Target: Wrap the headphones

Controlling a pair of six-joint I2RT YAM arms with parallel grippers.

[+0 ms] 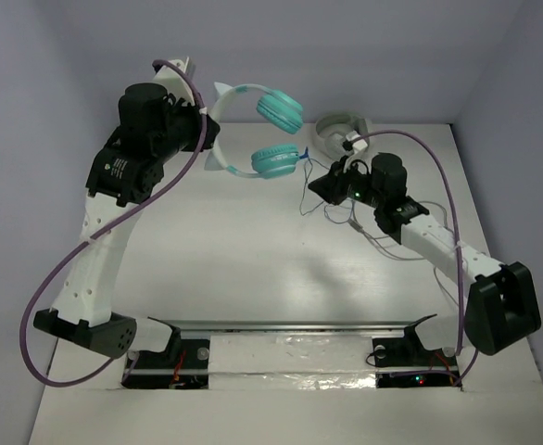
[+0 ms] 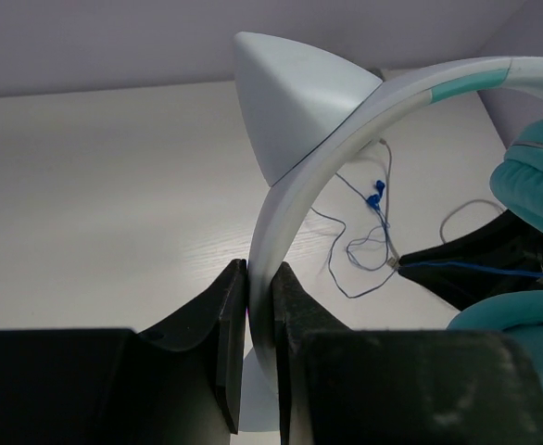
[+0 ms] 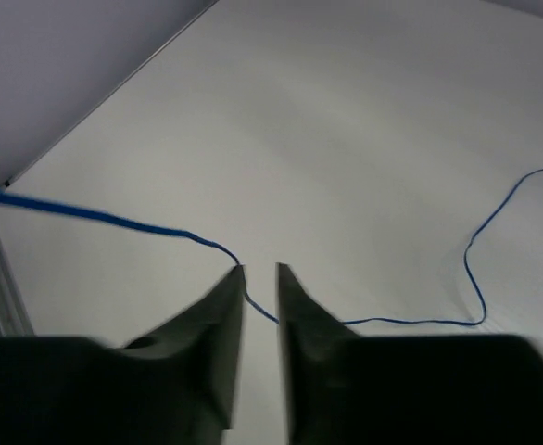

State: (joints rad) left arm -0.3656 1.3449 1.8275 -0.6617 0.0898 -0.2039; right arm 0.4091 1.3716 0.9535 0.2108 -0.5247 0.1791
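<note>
We see teal-cupped headphones (image 1: 276, 160), smooth pale cat-eared headband (image 2: 290, 213) pinched tight in our left jaws, thin blue cable (image 3: 114, 220) threading our slightly parted right jaws, unclamped

White matte table (image 1: 253, 260), seen from above with its near edge toward you.
At the far edge, right of centre, you have large grey-white over-ear headphones (image 1: 332, 130); nearer you, a thin grey cable (image 1: 387, 250) and loose loops of thin blue cable (image 3: 420, 322) lie on the tabletop.

Teal headphones (image 1: 274, 160), pale eared headband (image 2: 290, 195), held aloft; blue cable (image 3: 95, 216) trailing down.
</note>
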